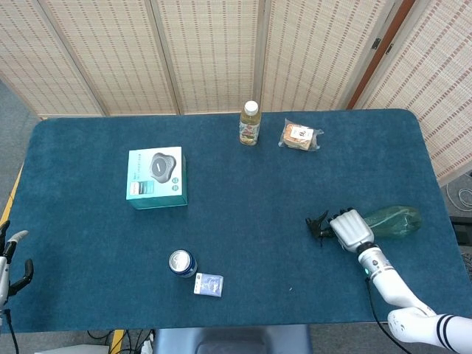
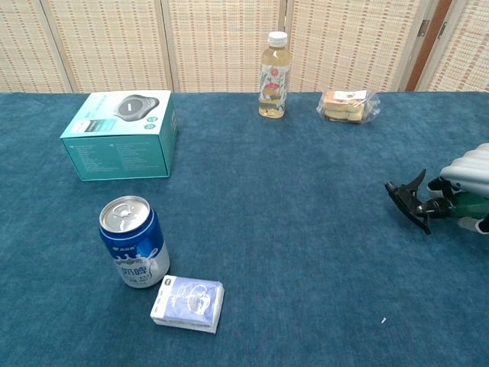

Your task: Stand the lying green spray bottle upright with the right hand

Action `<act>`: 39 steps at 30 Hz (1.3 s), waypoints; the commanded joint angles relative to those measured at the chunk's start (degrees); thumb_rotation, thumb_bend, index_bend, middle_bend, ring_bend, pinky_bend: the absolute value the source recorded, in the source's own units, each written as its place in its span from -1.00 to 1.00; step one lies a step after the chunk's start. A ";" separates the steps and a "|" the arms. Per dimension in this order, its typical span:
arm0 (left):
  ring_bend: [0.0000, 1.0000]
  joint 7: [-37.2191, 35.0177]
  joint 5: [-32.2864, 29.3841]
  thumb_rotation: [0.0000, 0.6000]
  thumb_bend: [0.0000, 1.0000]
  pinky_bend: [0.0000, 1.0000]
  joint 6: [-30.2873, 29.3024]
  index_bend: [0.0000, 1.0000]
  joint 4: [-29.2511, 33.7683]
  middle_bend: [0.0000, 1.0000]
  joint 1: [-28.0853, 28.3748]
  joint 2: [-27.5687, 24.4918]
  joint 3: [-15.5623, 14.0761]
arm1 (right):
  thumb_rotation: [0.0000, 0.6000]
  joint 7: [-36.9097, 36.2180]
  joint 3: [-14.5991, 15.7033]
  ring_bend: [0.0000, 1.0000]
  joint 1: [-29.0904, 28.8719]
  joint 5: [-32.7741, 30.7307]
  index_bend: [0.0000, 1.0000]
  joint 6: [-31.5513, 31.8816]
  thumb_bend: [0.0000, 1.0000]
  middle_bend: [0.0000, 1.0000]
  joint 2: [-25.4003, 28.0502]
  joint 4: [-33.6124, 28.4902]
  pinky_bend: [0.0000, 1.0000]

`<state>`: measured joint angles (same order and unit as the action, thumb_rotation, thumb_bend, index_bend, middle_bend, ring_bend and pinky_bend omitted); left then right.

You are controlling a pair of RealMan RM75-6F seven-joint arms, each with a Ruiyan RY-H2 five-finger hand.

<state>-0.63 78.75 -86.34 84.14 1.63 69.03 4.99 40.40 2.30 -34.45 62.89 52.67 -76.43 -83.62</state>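
The green spray bottle (image 1: 395,219) lies on its side on the blue table (image 1: 243,184) near the right edge, with its black trigger head (image 1: 318,224) pointing left. My right hand (image 1: 352,230) is curled over the bottle's neck and grips it just behind the trigger. The chest view shows the trigger head (image 2: 409,202) lifted slightly off the cloth, the green neck (image 2: 467,206) and my right hand (image 2: 471,171) at the frame's right edge. My left hand (image 1: 10,259) hangs at the far left edge, fingers apart, holding nothing.
A teal box (image 1: 155,177) sits at mid-left. A blue can (image 1: 181,262) and a small white-blue packet (image 1: 209,285) stand near the front. A juice bottle (image 1: 250,123) and a wrapped snack (image 1: 299,136) are at the back.
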 commanded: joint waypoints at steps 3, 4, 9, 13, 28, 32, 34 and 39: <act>-1.00 -0.02 -0.47 1.00 0.02 -1.00 0.43 -0.65 0.05 -1.00 0.04 -0.22 0.18 | 1.00 1.19 -0.71 -0.31 -0.30 0.09 -0.01 1.46 -0.35 0.11 1.31 -2.32 -0.24; -1.00 -0.05 -0.59 1.00 0.02 -1.00 0.51 -0.65 0.09 -1.00 0.05 -0.28 0.24 | 1.00 1.43 -0.86 -0.30 -0.34 0.10 0.00 1.79 -0.35 0.11 1.63 -2.90 -0.24; -1.00 -0.49 -1.24 1.00 0.01 -1.00 0.98 -0.65 0.01 -1.00 -0.07 -0.36 0.37 | 1.00 2.25 -1.80 -0.28 -0.40 0.33 0.02 3.92 -0.34 0.13 3.54 -6.35 -0.24; -1.00 -0.65 -1.61 1.00 0.02 -1.00 1.34 -0.65 -0.20 -1.00 -0.13 -0.29 0.38 | 1.00 4.14 -2.13 -0.27 -0.59 -0.40 0.04 4.93 -0.33 0.14 5.13 -8.74 -0.24; -1.00 -1.95 -1.88 1.00 0.02 -1.00 1.75 -0.65 -0.92 -1.00 -0.19 -0.37 0.67 | 1.00 9.41 -3.19 -0.25 -0.37 -2.53 0.05 10.91 -0.30 0.15 9.79 -18.10 -0.24; -1.00 -1.98 -1.78 1.00 0.02 -1.00 2.31 -0.65 -1.18 -1.00 -0.09 -0.38 0.42 | 1.00 3.48 -4.60 -0.25 1.07 0.14 0.05 13.47 -0.30 0.15 9.83 -18.49 -0.24; -1.00 -2.03 -1.85 1.00 0.02 -1.00 2.81 -0.65 -1.16 -1.00 0.10 -0.38 0.39 | 1.00 -0.34 -5.55 -0.25 1.83 1.15 0.05 14.40 -0.29 0.15 10.59 -19.37 -0.24; -1.00 -1.67 -1.50 1.00 0.02 -1.00 3.60 -0.65 -0.70 -1.00 0.68 -0.21 0.27 | 1.00 -5.32 -7.60 -0.25 3.24 3.36 0.05 17.41 -0.29 0.15 13.16 -22.35 -0.24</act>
<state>-2.37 77.20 -82.82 83.39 2.24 68.78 5.29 36.98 -4.09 -32.14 65.13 68.66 -64.44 -104.50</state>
